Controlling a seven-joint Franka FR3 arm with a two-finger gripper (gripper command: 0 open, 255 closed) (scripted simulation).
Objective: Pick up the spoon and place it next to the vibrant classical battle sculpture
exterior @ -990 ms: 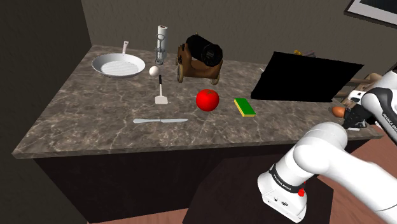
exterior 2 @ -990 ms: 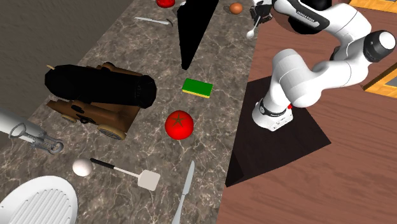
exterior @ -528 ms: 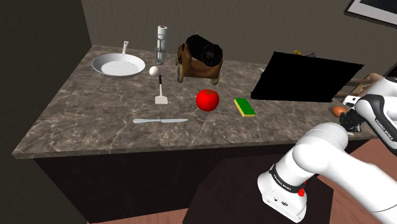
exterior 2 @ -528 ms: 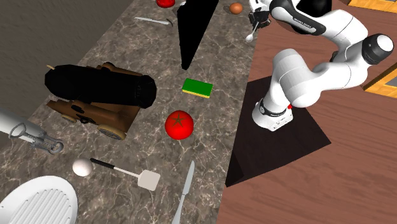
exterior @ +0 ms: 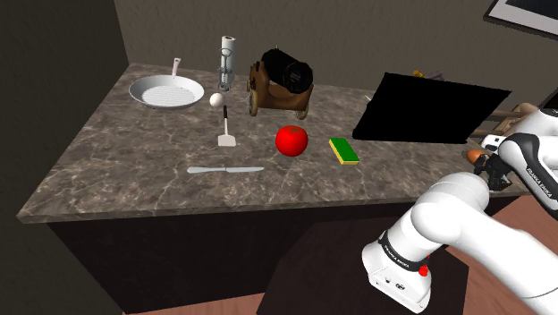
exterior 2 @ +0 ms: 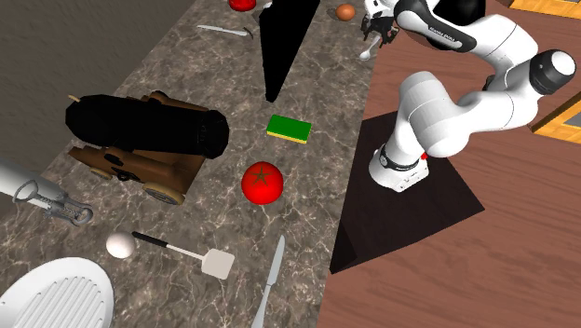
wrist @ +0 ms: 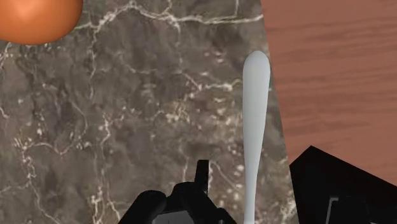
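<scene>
The spoon (wrist: pixel 256 121) is a slim pale grey piece lying along the marble counter's edge (wrist: pixel 127 127), between the fingers of my gripper (wrist: pixel 257 165). The fingers stand apart and neither touches it. In the second exterior view the spoon (exterior 2: pixel 367 52) sits just below the gripper (exterior 2: pixel 375 34) at the counter's far corner. The sculpture is a black cannon on a brown wheeled carriage (exterior: pixel 280 82) (exterior 2: pixel 149 135), far along the counter from the gripper (exterior: pixel 490 166). A brown egg (wrist: pixel 35 16) (exterior 2: pixel 345 11) lies close by.
A black panel (exterior: pixel 429 109) (exterior 2: pixel 284 42) stands between gripper and cannon. A green sponge (exterior: pixel 343 150), a red fruit (exterior: pixel 291 140), a knife (exterior: pixel 225 169), a spatula (exterior: pixel 227 134), a white egg (exterior: pixel 216 100) and a white pan (exterior: pixel 165 91) are spread over the counter.
The fingers have gone from shut to open. The hand shifted slightly near the counter corner, and the spoon now sits a little lower in the second exterior view.
</scene>
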